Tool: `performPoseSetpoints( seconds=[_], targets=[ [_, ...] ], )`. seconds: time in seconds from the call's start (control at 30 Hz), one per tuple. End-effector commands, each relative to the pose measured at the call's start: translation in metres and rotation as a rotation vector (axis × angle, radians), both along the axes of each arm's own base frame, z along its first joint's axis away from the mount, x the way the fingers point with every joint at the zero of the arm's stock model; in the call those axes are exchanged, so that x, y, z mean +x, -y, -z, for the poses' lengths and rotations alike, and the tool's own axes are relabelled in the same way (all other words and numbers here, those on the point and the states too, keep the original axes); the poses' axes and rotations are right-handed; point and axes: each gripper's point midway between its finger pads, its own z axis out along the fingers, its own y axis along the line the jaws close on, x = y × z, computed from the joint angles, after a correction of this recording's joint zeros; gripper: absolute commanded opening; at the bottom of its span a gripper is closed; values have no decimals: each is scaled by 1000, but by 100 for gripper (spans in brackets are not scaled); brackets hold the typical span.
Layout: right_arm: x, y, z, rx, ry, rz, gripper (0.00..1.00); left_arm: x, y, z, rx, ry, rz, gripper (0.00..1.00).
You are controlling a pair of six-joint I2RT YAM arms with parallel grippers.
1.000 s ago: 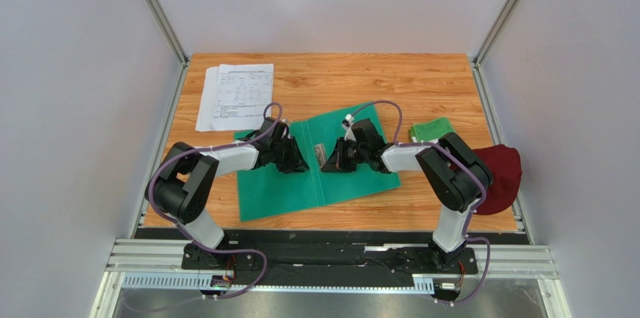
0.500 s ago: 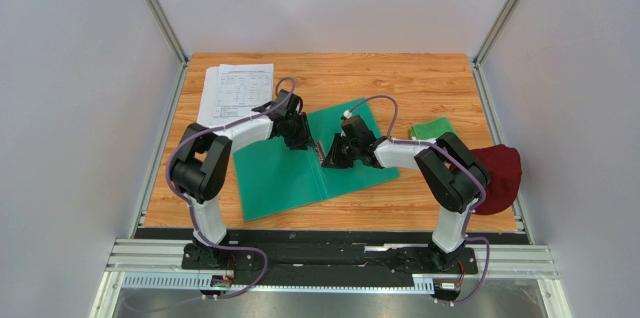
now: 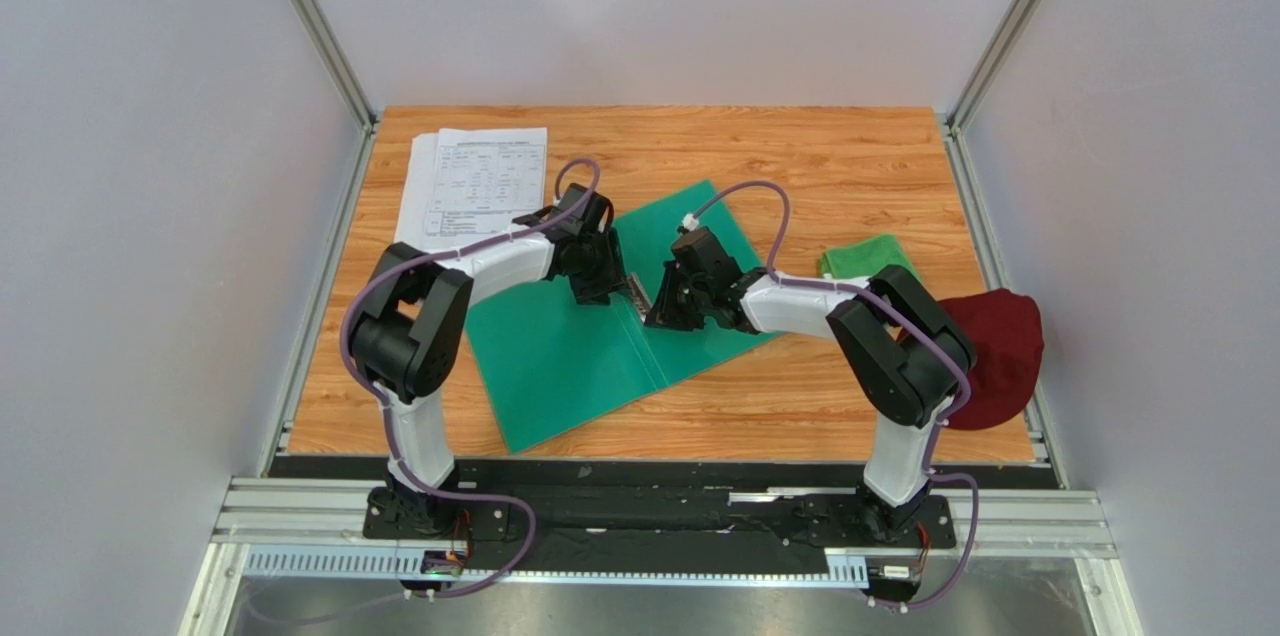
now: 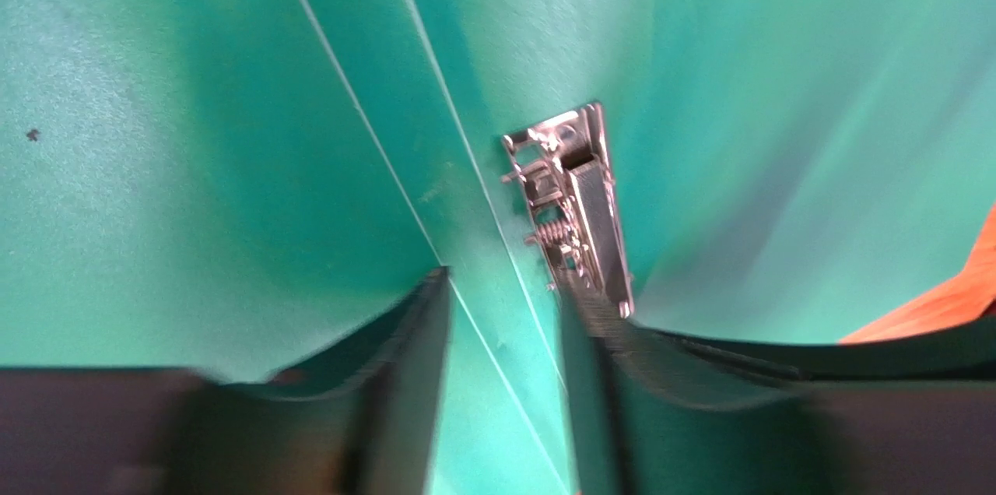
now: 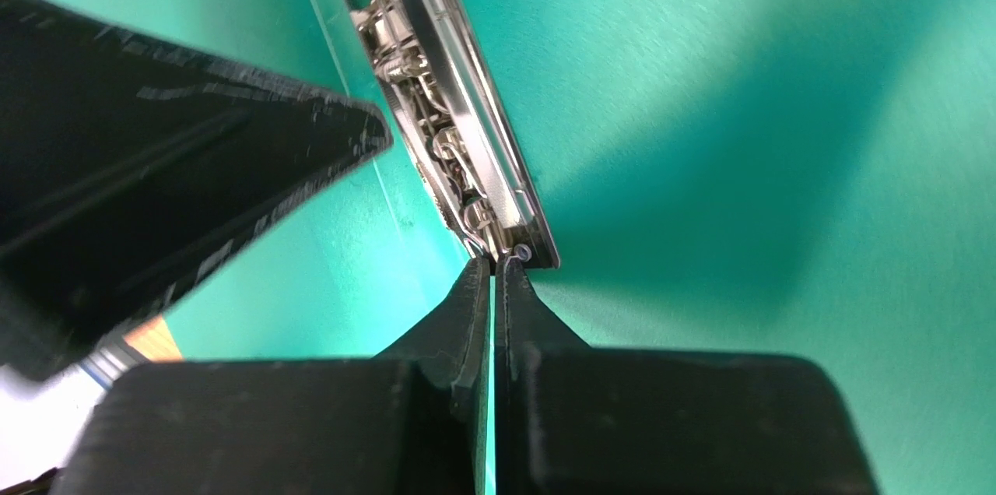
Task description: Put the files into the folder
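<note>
1. The files (image 3: 473, 186) lie printed side up at the far left of the table (image 3: 857, 164), outside the folder (image 3: 586, 351). Not filed.
2. The folder lies spread open at centre, metal clip (image 5: 450, 110) exposed beside the spine.
3. My left fingers (image 4: 403, 390): apart, straddling the spine, holding nothing.
4. My right fingers (image 5: 450, 337): pressed together, tips at the clip's end; cannot tell if they pinch it.
5. Judgement: opening done; fetching and inserting the sheets remain.

The folder (image 3: 564, 359) has swung counter-clockwise, its far corner now nearer 12 o'clock, while the left gripper (image 3: 622, 293) moved toward 1 o'clock, reaching the spine clip (image 3: 643, 303).
</note>
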Motion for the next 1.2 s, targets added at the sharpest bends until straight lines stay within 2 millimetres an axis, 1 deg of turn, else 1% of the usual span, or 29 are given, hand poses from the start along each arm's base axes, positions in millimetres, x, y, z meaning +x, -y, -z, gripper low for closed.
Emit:
performPoseSetpoints(
  seconds=[0.0, 0.03, 0.07, 0.13, 0.17, 0.23, 0.27, 0.33, 0.37, 0.43, 0.5, 0.53, 0.57, 0.6, 0.63, 0.7, 0.77, 0.8, 0.87, 0.9, 0.93, 1.0, 1.03, 1.07, 1.1, 1.17],
  targets=[
    [-20, 54, 54, -257, -74, 22, 0, 9, -6, -19, 36, 63, -21, 57],
    [-19, 53, 54, -252, -67, 23, 0, 14, -2, -21, 33, 62, -21, 58],
    [-22, 48, 52, -227, -79, 8, 0, 15, -1, -20, 33, 53, -21, 57],
    [-21, 44, 49, -204, -68, 2, 0, 18, 1, -14, 46, 31, -23, 54],
    [-22, 44, 49, -197, -69, 0, 0, 18, 0, -11, 54, 23, -24, 50],
    [-21, 38, 44, -165, -53, -11, 0, 21, -1, -5, 73, 14, -30, 47],
    [-22, 35, 42, -148, -57, -18, 0, 21, -2, -3, 77, 13, -32, 44],
    [-21, 31, 39, -128, -51, -27, 0, 22, -1, 0, 78, 6, -30, 42],
    [-21, 28, 38, -118, -50, -36, 0, 22, 1, 1, 75, 1, -27, 38],
    [-20, 27, 36, -108, -48, -35, 0, 23, 1, 5, 80, -8, -26, 34],
    [-20, 24, 35, -100, -46, -45, 0, 22, -3, 11, 110, -23, -33, 33],
    [-19, 24, 34, -97, -44, -44, 0, 24, -4, 10, 115, -20, -35, 33],
    [-18, 23, 32, -95, -42, -46, 0, 25, -5, 10, 122, -14, -34, 28],
    [-18, 23, 32, -96, -40, -48, 0, 25, -5, 13, 130, -20, -33, 26],
    [-18, 23, 32, -98, -41, -50, 0, 29, -5, 12, 137, -11, -24, 22],
    [-17, 24, 32, -103, -39, -49, 0, 26, -7, 20, 160, -39, -13, 16],
    [-15, 22, 31, -103, -36, -54, 0, 25, -8, 23, 176, -55, 4, 3],
    [-14, 22, 30, -104, -34, -56, 0, 23, -10, 30, 191, -72, 15, 0],
    [-14, 23, 33, -120, -40, -61, 0, 22, -9, 30, 206, -73, 57, 0],
    [-10, 21, 31, -122, -32, -61, 0, 20, -8, 32, 214, -71, 80, 0],
    [-12, 24, 33, -140, -45, -61, 0, 21, -7, 30, 222, -59, 119, 0],
    [-9, 29, 38, -184, -48, -47, 0, 14, -7, 35, 228, -91, 156, 0],
    [-13, 35, 42, -217, -70, -39, 0, 14, -5, 35, 222, -92, 187, 0],
    [-11, 40, 45, -250, -70, -16, 0, 9, -4, 36, 215, -113, 203, 0],
    [-15, 44, 53, -274, -96, -11, 0, 7, -4, 38, 213, -123, 214, 0],
    [-17, 57, 64, -356, -125, 16, 0, 4, -6, 39, 223, -118, 236, 0]
  ],
)
